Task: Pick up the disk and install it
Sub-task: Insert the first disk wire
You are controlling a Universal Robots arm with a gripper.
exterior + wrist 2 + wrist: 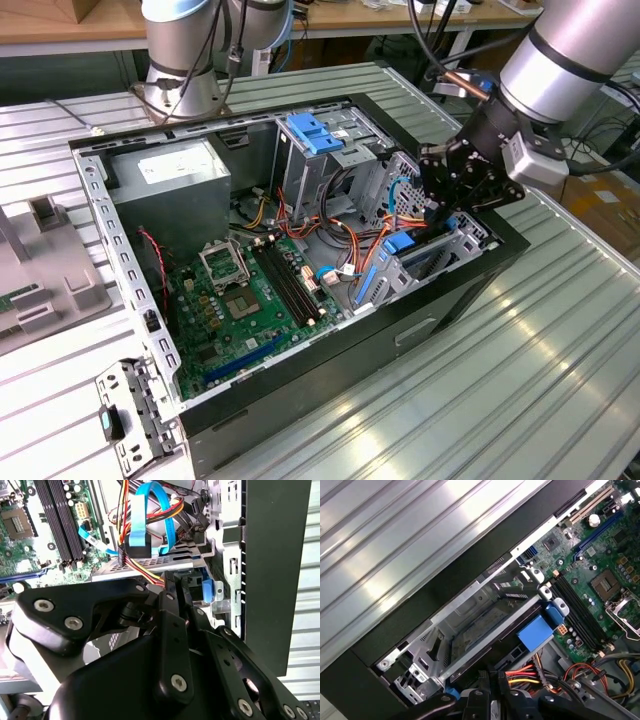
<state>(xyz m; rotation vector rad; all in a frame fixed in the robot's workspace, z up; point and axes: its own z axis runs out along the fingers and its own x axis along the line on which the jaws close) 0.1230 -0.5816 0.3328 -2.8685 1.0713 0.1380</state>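
The gripper (447, 205), fingers closed together, presses on the disk (490, 637), which sits edge-on in the drive bay (445, 630), seating it.

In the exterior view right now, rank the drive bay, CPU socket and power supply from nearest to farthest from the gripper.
1. Drive bay: directly beneath the gripper, at the case's edge on the exterior view's right.
2. CPU socket: mid-motherboard.
3. Power supply: the case's far corner, on the exterior view's left.
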